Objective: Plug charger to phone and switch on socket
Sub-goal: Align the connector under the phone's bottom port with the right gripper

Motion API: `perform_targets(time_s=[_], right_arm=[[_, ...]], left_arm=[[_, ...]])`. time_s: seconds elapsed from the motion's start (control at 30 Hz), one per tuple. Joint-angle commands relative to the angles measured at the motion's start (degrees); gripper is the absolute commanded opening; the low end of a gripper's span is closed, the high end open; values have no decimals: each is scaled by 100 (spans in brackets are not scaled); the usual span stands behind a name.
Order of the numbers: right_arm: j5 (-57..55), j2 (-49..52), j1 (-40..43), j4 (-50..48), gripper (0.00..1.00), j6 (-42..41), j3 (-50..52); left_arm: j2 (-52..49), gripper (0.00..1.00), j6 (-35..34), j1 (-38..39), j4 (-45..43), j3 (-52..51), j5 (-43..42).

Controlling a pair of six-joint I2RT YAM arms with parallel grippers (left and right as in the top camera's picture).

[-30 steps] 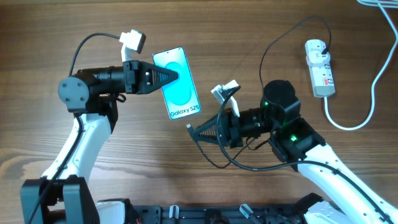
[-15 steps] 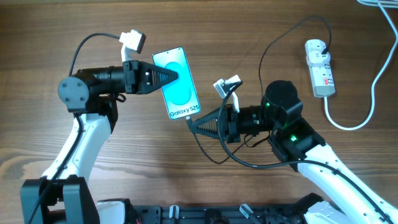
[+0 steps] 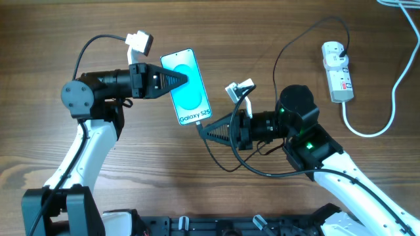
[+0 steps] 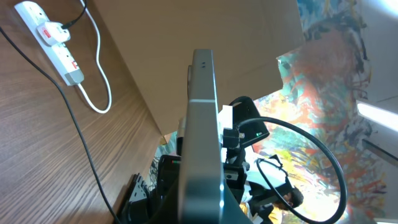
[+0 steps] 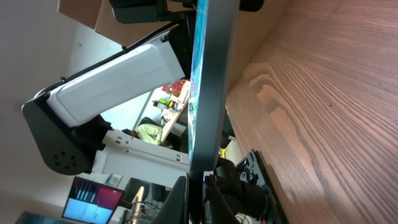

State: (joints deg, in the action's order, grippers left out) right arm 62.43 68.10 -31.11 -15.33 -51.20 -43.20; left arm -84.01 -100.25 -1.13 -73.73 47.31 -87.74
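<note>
Left arm (image 3: pixel 92 147): white shells, black joints, 1 grey round cap (image 3: pixel 77 97).
Right arm (image 3: pixel 344 174): white shell, black round joint (image 3: pixel 295 99), 2 green lights (image 3: pixel 303 145).
Left gripper (image 3: pixel 186 78): black, tapering triangular fingers (image 3: pixel 169 77).
Right gripper (image 3: pixel 201 130): black, same triangular shape.
Wrist cameras (image 3: pixel 140 43): white blocks, black cables (image 3: pixel 92 44) looping off each.
Base (image 3: pixel 197 226): black rail at the near edge.

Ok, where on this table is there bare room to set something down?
The table is bare in its upper left corner and along the top edge between the phone and the charger cable's arc. It is crowded where the left gripper holds the phone and the right gripper meets its lower end, and around the socket with its white cord.
</note>
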Motion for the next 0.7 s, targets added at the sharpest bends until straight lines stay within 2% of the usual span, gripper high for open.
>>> perform_targets(time_s=[0.0,0.17,0.33,0.67], right_arm=[[-407,-4,4,-57,5,-92,-66],[-413,-4,4,-48,5,-136,-66],[-205,-7,4,339,5,4,-66],[-223,-4,-136,76,5,-44,-66]], left_arm=[[74,4,-48,186,-50,68,-140],[74,4,83,348,-48,68,-243],[74,4,79,-393,-44,68,-203],[74,4,83,-273,-46,68,-201]])
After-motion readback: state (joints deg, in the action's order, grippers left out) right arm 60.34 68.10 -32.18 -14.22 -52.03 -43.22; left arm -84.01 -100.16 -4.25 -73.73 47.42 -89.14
